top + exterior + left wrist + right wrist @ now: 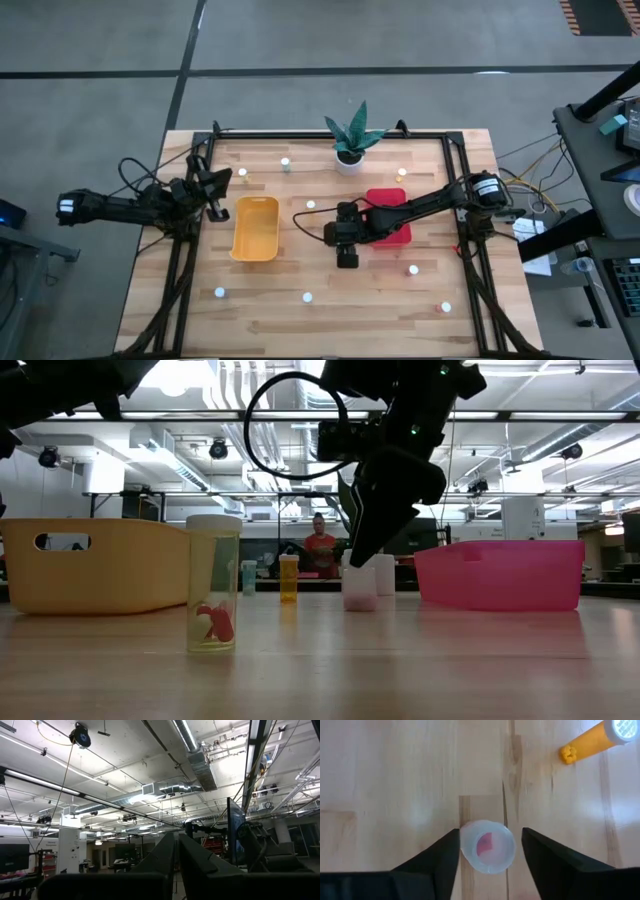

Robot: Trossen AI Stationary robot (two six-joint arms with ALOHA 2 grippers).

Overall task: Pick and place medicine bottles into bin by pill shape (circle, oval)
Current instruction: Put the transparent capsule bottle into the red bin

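Note:
My right gripper (490, 834) points steeply down near the table's middle (347, 260), open. Its two fingers stand on either side of a small clear medicine bottle (487, 846) with a red pill inside, which stands upright on the wood (360, 588). An orange-tinted bottle (592, 740) stands farther off. More bottles stand around the table as pale dots, such as one (310, 205) by the yellow bin (255, 228) and one (413, 269) near the red bin (390, 232). My left gripper (178, 852) waits shut at the table's left (214, 205), pointing up. My right gripper comes at the clear bottle from above, slanting. One finger (451, 851) lies right against the bottle's side wall (464, 845); whether it touches, I cannot tell. The other finger (536, 850) stands apart from it. The bottle stands upright on the table.
A potted plant (352, 138) stands at the far middle. Close to the low camera stands a clear bottle (213, 585) with a red pill. Other bottles stand near the front edge (307, 297), (219, 293), (446, 308). One person shows in the room behind.

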